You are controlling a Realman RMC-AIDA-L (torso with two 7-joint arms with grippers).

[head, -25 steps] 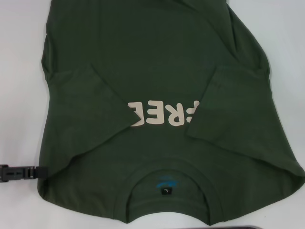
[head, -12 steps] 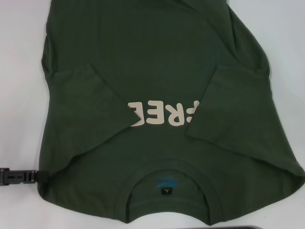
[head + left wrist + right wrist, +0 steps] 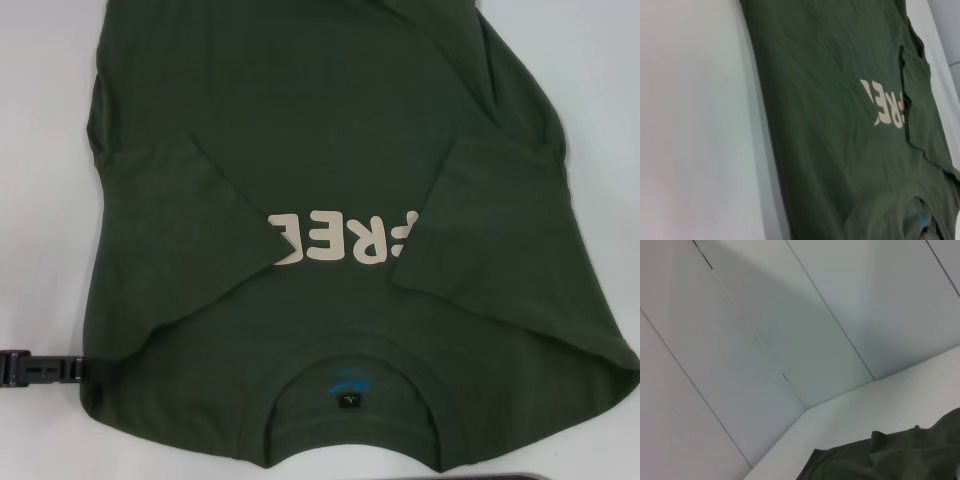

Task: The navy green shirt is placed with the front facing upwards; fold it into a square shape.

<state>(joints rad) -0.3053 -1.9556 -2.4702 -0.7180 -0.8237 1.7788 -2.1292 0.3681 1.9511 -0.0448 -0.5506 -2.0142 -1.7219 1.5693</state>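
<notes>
The navy green shirt point(image 3: 330, 130) lies flat, front up, on the white table point(image 3: 40, 200), with its ribbed collar point(image 3: 355, 450) at the near edge. Both short sleeves are folded inward: one point(image 3: 170, 230) on the left, the other point(image 3: 490, 220) covering the end of the cream letters point(image 3: 335, 240). A small neck label point(image 3: 348, 390) with blue print shows inside the collar. My left gripper point(image 3: 72, 369) is a black bar lying low at the shirt's near left shoulder edge. The left wrist view looks along the shirt point(image 3: 840, 100) and its letters point(image 3: 887, 107). The right wrist view catches a rumpled shirt corner point(image 3: 890, 460).
White table surface point(image 3: 690, 125) runs along the shirt's left side and also shows at the right point(image 3: 610, 150). A dark sliver point(image 3: 520, 476) sits at the bottom edge of the head view; what it is cannot be made out. Pale wall panels point(image 3: 790, 315) rise behind the table.
My left gripper has barely moved, still at the shirt's shoulder edge. The shirt has not moved.
</notes>
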